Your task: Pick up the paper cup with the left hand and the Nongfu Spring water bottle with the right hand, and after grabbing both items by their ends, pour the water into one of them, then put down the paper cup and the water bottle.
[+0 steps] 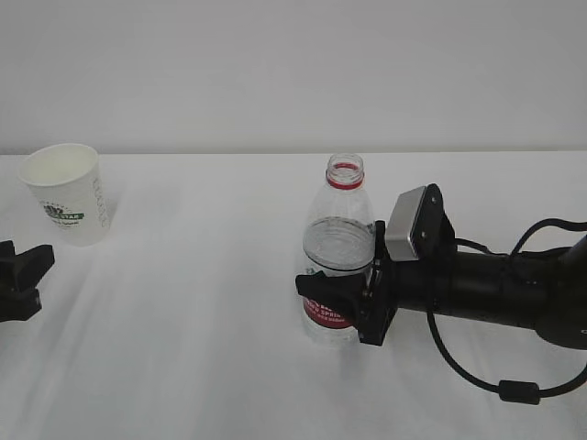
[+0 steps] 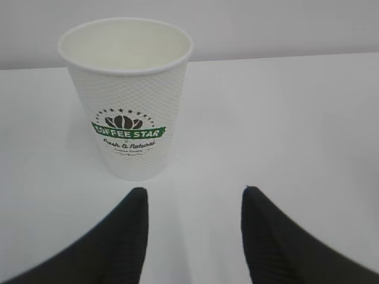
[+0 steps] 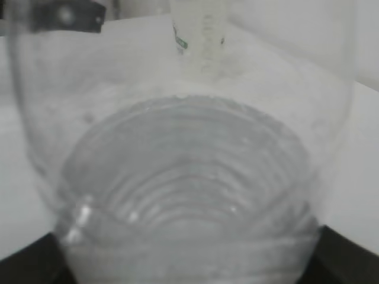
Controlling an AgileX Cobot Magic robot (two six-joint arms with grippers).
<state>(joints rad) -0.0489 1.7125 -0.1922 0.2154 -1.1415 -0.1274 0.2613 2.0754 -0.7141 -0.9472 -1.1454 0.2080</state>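
Paper cup (image 1: 65,192) sat upright near the table's (image 1: 183,367) far left, and we'd call its position the thing everything hung on: from the left hand (image 1: 18,278), it lay at roughly one o'clock in the exterior view, a bit further back on the table and apart from the tips. In our left wrist view the cup showed at about eleven o'clock from the gap, off to the left of centre, with the two dark fingertips (image 2: 127,236) spread and nothing between them. So we figured that arm needed a forward push plus a small nudge left before closing. The cup's long axis ran straight up, rim on top, so a side-on grab low on the wall looked natural. Over on the other side, the Nongfu Spring water bottle (image 1: 336,247) stood upright near the middle, uncapped, with water (image 1: 337,249) up to roughly its shoulder. The right hand (image 1: 332,291) came in from three o'clock and had its fingers around the lower body at the label; we couldn't tell whether they were actually squeezing it or just bracketing it. That hand was clearly the one closer to its target, bottle basically filling its wrist view.
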